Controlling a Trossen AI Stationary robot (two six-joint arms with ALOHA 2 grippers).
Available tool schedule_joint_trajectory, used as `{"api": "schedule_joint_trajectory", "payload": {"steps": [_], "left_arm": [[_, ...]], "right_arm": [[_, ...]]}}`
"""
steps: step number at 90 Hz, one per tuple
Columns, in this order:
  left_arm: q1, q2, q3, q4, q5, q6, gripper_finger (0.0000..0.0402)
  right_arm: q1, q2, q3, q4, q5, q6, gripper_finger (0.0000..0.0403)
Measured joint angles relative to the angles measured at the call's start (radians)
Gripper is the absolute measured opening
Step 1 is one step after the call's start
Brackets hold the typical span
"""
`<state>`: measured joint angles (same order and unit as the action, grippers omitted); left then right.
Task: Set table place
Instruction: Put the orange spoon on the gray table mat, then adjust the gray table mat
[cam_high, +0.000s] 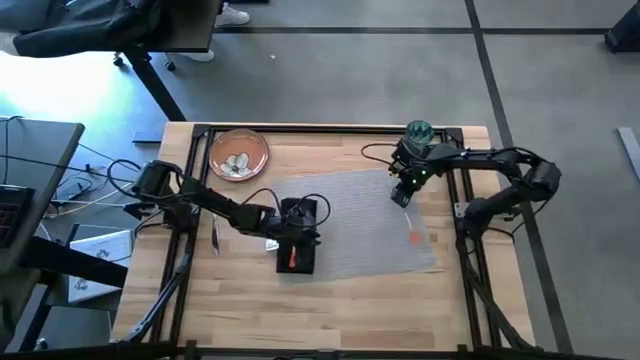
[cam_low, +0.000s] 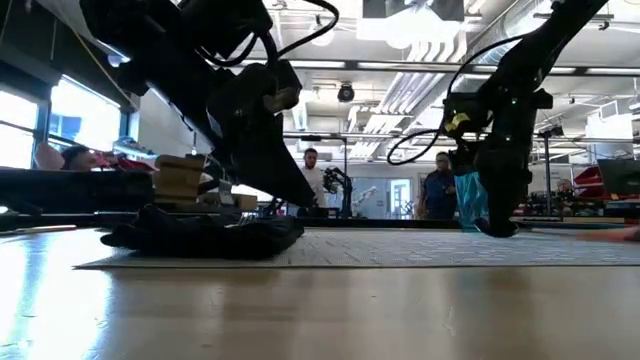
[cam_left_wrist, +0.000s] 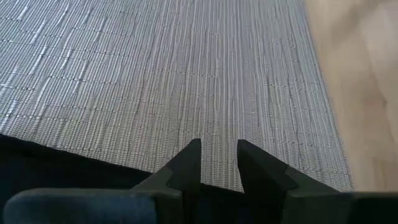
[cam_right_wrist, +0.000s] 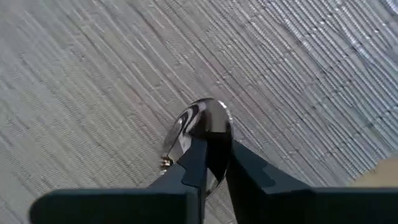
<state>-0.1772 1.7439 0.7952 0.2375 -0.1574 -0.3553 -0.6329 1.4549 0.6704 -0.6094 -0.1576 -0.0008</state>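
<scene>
Cutlery is being laid: a spoon is grasped in the right gripper's fingers over the placemat, and must next be lowered flat. The left gripper's fingers are nearly clenched, empty, by the napkin.

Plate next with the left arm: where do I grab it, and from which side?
Pinch the plate by its rim, on the edge facing the mat, coming down from above: it lies flat, a pale flower pattern fills its middle, and the rail hems its far side. The right gripper holds the spoon.
</scene>
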Motion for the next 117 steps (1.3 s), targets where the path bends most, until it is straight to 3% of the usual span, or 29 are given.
{"api": "schedule_joint_trajectory", "payload": {"steps": [29,49,64,85,100,117], "left_arm": [[0.0,-0.062,0.0,-0.078,-0.001,-0.006,0.0087],[0.0,-0.176,0.0,-0.171,-0.008,-0.006,0.0087],[-0.007,-0.275,0.0,-0.3,-0.012,-0.01,0.0087],[-0.072,-0.38,-0.002,-0.588,-0.065,-0.098,0.0087],[-0.149,-0.407,-0.056,-0.705,-0.102,-0.187,0.0087],[-0.215,-0.41,-0.14,-0.629,-0.046,-0.241,0.0087]], "right_arm": [[0.0,-0.004,0.088,-0.17,-0.001,0.03,0.0159],[0.0,-0.004,0.194,-0.303,-0.006,0.067,0.0172],[0.021,-0.004,0.254,-0.316,-0.095,0.092,0.0172],[0.244,-0.004,0.228,-0.127,-0.215,0.183,0.0172],[0.445,-0.004,0.191,0.063,-0.099,0.229,0.0172],[0.609,-0.004,0.125,0.272,0.019,0.24,0.0171]]}}
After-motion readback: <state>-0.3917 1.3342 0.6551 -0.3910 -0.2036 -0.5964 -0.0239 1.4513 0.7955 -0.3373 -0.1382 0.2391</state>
